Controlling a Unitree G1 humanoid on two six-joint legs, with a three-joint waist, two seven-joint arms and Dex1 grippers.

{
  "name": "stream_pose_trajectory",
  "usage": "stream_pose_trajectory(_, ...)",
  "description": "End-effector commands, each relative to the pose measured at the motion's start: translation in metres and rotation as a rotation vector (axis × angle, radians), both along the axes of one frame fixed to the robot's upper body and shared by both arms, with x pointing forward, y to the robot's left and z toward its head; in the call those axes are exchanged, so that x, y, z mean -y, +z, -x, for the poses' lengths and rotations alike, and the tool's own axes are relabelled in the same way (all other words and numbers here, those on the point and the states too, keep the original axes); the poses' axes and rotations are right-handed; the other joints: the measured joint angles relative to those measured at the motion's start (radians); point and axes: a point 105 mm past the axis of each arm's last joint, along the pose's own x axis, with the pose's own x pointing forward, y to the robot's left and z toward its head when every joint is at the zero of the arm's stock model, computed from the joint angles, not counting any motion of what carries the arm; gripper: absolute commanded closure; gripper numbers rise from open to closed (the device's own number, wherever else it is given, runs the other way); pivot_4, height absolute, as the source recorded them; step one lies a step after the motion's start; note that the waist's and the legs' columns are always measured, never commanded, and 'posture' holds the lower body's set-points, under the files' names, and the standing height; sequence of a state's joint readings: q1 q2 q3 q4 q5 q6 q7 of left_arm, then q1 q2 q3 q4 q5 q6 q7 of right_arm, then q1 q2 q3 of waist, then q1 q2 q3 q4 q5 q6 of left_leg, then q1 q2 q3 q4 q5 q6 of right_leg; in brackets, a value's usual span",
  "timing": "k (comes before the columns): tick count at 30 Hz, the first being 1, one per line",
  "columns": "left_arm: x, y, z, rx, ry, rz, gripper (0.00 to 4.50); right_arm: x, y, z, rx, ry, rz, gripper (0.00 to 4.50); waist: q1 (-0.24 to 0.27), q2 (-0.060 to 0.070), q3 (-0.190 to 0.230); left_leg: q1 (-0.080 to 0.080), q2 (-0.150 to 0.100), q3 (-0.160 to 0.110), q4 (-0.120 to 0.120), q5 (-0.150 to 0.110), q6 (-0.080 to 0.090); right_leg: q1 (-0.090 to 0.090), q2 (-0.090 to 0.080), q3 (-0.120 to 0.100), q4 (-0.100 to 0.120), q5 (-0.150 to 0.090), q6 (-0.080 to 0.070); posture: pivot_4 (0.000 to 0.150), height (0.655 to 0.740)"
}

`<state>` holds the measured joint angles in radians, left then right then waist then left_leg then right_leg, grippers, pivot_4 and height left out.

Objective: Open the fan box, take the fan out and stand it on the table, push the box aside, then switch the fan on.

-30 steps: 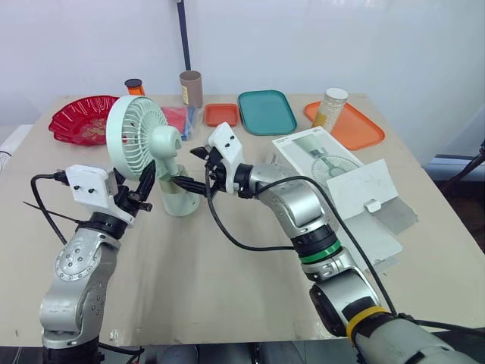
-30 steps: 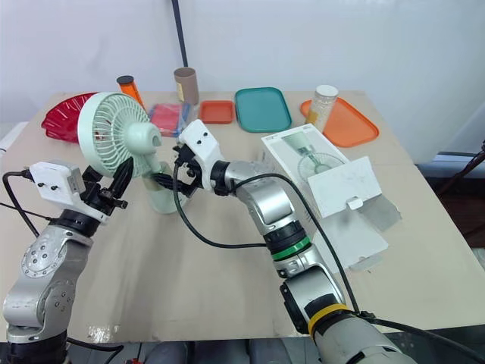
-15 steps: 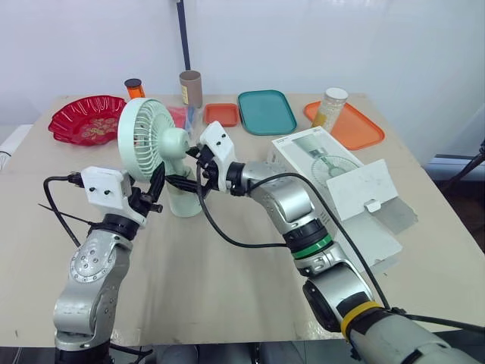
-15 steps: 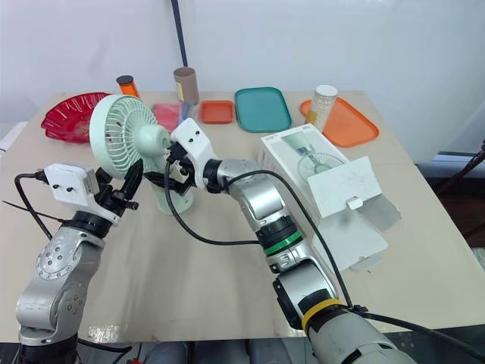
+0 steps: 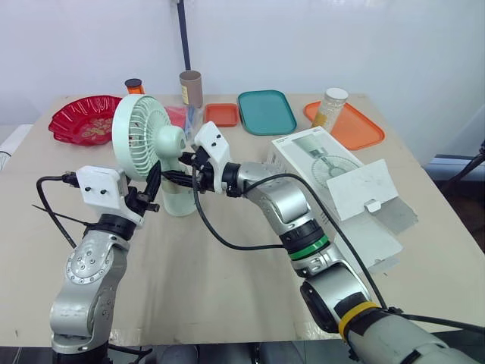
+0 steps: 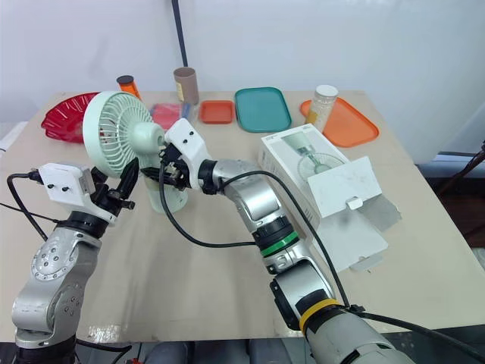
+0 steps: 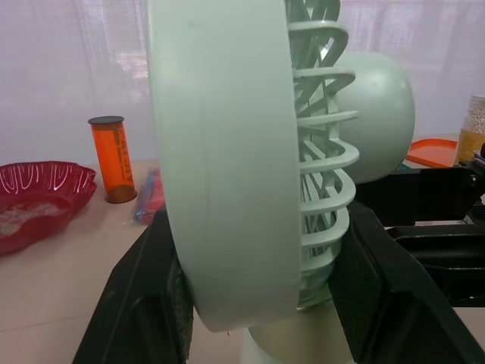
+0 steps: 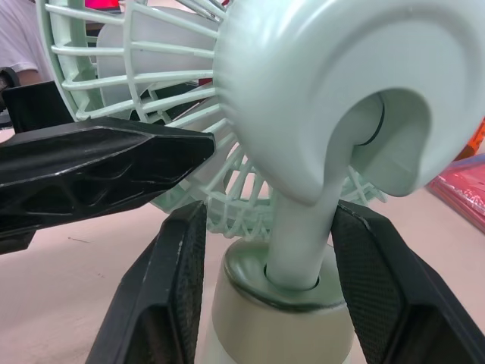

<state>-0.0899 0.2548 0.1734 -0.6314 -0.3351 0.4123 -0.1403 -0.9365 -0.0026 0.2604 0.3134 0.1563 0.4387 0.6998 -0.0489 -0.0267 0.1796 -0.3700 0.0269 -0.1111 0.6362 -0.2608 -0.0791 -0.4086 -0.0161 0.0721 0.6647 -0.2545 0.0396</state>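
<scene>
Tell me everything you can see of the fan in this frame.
The fan is pale mint green plastic: a round slatted cage, a domed motor housing behind, a slim neck and a cylindrical base. It stands roughly upright, base on the table, out of its box. The left gripper clamps the cage's lower rim; the right gripper sits at the neck.

Mint-green fan; white box; black fingers.

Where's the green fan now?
The fan stands on the left half of the table, between the left gripper and right gripper, with the box to its right.
</scene>
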Motion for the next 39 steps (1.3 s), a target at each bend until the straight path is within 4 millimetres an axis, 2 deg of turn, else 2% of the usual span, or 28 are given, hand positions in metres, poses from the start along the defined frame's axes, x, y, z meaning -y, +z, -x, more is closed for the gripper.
stream_pose_trajectory(1, 0.005, 0.023, 0.010, 0.116, -0.030, -0.010, 2.61, -0.005, 0.011, 0.006, 0.042, 0.027, -0.022, 2.15, 0.000, 0.000, 0.000, 0.000, 0.000, 0.000, 0.000, 0.000, 0.000, 0.000, 0.000, 0.000, 0.000, 0.000, 0.000, 0.150, 0.7400)
stream_pose_trajectory(15, -0.008, 0.020, 0.004, 0.117, 0.036, -0.034, 2.61, -0.007, 0.014, 0.019, 0.067, 0.102, -0.028, 2.15, -0.001, 0.000, 0.000, 0.000, 0.000, 0.000, 0.000, 0.000, 0.000, 0.000, 0.000, 0.000, 0.000, 0.000, 0.000, 0.150, 0.7400)
stream_pose_trajectory(18, -0.008, 0.020, 0.005, 0.122, 0.034, -0.035, 2.61, -0.007, 0.015, 0.019, 0.068, 0.100, -0.030, 1.41, -0.001, 0.000, 0.000, 0.000, 0.000, 0.000, 0.000, 0.000, 0.000, -0.001, 0.000, 0.000, 0.000, 0.000, 0.000, 0.150, 0.7400)
stream_pose_trajectory(20, -0.008, 0.020, 0.005, 0.123, 0.031, -0.035, 2.61, -0.007, 0.014, 0.017, 0.066, 0.088, -0.029, 0.49, -0.001, 0.000, 0.000, 0.000, 0.000, 0.000, 0.000, 0.000, 0.000, 0.000, 0.000, 0.000, 0.000, 0.000, 0.000, 0.150, 0.7400)
stream_pose_trajectory(29, -0.007, 0.020, 0.005, 0.123, 0.019, -0.035, 2.61, -0.005, 0.008, 0.010, 0.059, 0.057, -0.015, 0.49, 0.000, 0.000, 0.000, 0.000, 0.000, 0.000, 0.000, 0.000, 0.000, 0.000, 0.000, 0.000, 0.000, 0.000, 0.000, 0.150, 0.7400)
stream_pose_trajectory(32, -0.007, 0.020, 0.004, 0.122, 0.016, -0.035, 2.61, -0.004, 0.008, 0.009, 0.059, 0.054, -0.016, 1.30, 0.000, 0.000, 0.000, 0.000, 0.000, 0.000, 0.000, 0.000, 0.000, 0.000, 0.000, 0.000, 0.000, 0.000, 0.000, 0.150, 0.7400)
stream_pose_trajectory(34, -0.006, 0.020, 0.004, 0.122, 0.015, -0.033, 2.61, -0.004, 0.008, 0.009, 0.062, 0.054, -0.016, 2.25, 0.000, 0.000, 0.000, 0.000, 0.000, 0.000, 0.000, 0.000, 0.000, 0.000, 0.000, 0.000, 0.000, 0.000, 0.000, 0.150, 0.7400)
stream_pose_trajectory(39, -0.004, 0.020, 0.004, 0.122, 0.010, -0.031, 2.61, -0.004, 0.008, 0.009, 0.064, 0.050, -0.014, 2.25, -0.001, 0.000, 0.000, 0.000, 0.000, 0.000, 0.000, 0.000, 0.000, 0.000, 0.000, 0.000, 0.000, 0.000, 0.000, 0.150, 0.7400)
